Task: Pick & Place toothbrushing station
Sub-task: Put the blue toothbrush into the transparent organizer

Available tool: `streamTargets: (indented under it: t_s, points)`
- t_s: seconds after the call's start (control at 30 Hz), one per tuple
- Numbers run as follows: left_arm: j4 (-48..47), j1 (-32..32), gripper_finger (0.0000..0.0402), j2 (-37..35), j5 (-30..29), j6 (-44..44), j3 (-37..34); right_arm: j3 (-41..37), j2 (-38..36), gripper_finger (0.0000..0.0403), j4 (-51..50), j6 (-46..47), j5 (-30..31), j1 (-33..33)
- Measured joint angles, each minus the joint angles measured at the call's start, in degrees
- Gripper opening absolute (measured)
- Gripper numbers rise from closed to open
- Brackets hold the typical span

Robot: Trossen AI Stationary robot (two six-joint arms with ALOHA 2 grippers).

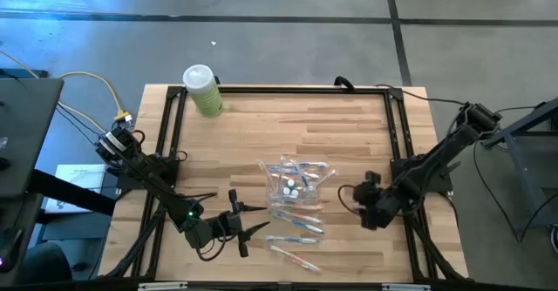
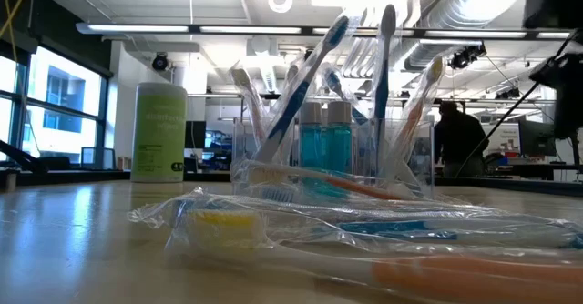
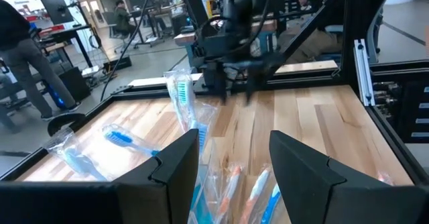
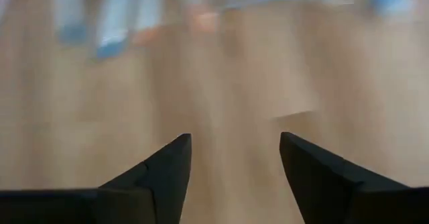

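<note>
The toothbrushing station (image 1: 295, 183) is a small clear holder in the table's middle, with white-capped tubes inside and wrapped toothbrushes standing in it (image 2: 364, 131). Several wrapped blue- and orange-marked toothbrushes (image 1: 296, 230) lie flat on the table near it, and they show in the low view (image 2: 383, 240) and the left wrist view (image 3: 127, 140). My left gripper (image 1: 253, 219) is open, high over the table just left of the loose toothbrushes. My right gripper (image 1: 349, 195) is open to the right of the holder, touching nothing.
A pale green white-capped bottle (image 1: 202, 89) stands at the table's far left corner. A black frame (image 1: 288, 89) runs along the table's edges. People stand in the room beyond the table (image 2: 460, 140). Bare wood lies at the far side (image 1: 296, 125).
</note>
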Motion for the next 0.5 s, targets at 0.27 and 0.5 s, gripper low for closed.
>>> streamTargets:
  t_s: [0.27,0.5]
  points:
    - [0.01,0.00,0.0176,0.00,-0.01,0.31,0.00,-10.23,0.00,0.0200,9.75,-1.61,23.05,-3.88]
    - [0.00,-0.32,0.0176,0.00,-0.03,0.41,0.00,-19.45,0.00,0.0192,31.64,-10.05,20.99,-7.71]
